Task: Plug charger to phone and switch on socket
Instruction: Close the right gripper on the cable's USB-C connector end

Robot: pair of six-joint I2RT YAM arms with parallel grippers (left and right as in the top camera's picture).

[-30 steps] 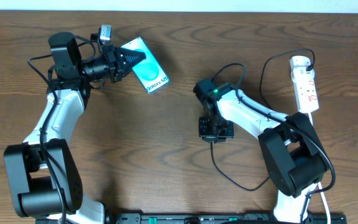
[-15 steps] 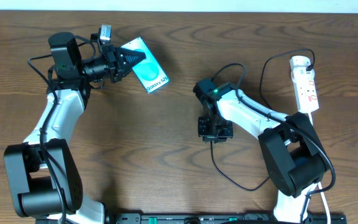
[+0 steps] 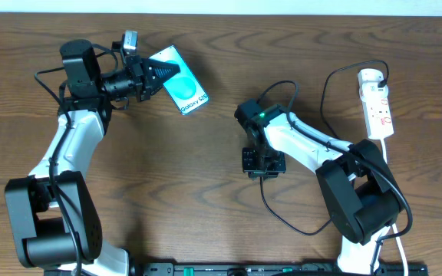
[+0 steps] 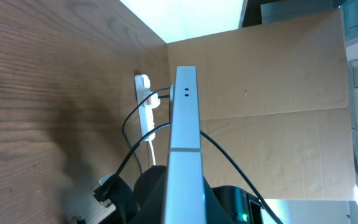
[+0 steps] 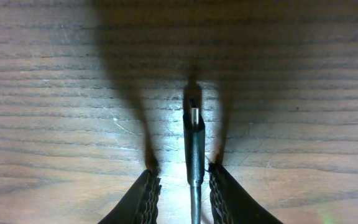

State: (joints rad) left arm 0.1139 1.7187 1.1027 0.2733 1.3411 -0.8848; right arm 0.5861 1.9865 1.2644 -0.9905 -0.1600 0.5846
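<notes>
Overhead: left gripper is clamped on the phone left of centre, near the top of the view. The right gripper points down mid-table and the socket lies at the right edge. Left wrist: phone seen edge-on, socket beyond it. Right wrist: charger plug tip lies on the wood between the fingers, jaws slightly apart and clear of it.

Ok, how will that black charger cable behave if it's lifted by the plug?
Probably floppy: the charger lies in loose curves on the table. Its plug tip looks rigid, so it should hold aim. Being thin, it might twist in a pinch.
</notes>
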